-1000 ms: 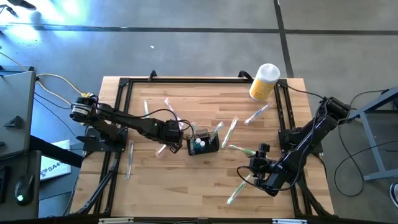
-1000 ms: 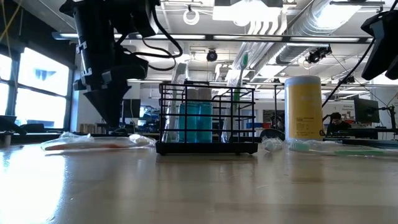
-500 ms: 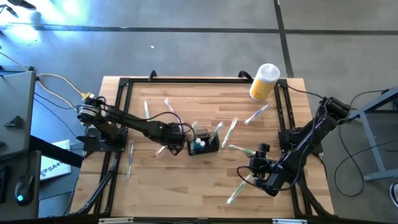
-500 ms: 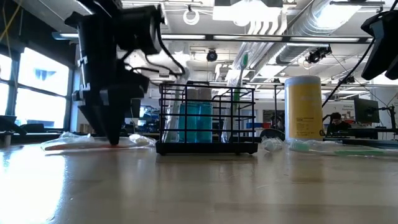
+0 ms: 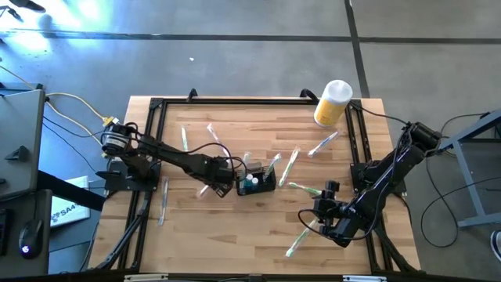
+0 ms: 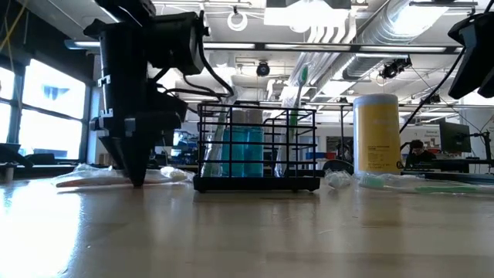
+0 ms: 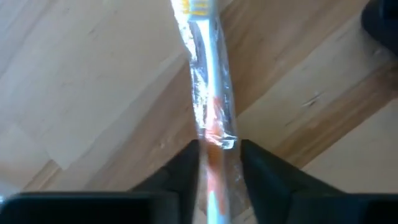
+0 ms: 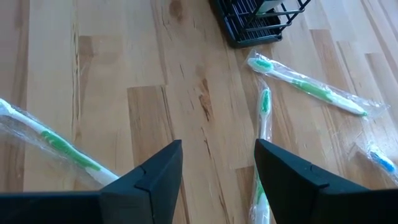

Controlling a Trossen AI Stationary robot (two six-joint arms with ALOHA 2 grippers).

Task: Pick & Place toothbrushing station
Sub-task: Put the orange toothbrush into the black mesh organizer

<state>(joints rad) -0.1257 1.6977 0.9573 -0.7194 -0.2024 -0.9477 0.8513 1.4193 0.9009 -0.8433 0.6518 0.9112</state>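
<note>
High view: left tool [image 5: 221, 186] just beside caddy [image 5: 257, 182], fingers [image 7: 186, 168] narrowly straddling wrapped toothbrush [image 7: 210, 112], grip unclear.

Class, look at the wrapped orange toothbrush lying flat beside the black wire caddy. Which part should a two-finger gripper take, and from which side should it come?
Take the orange toothbrush on its narrow handle, coming straight down from above. It lies flat on the table, so only a top approach lets the fingers straddle it across its width. The left gripper stands this way, one finger on each side. Expect the loose wrapper to slip.
</note>
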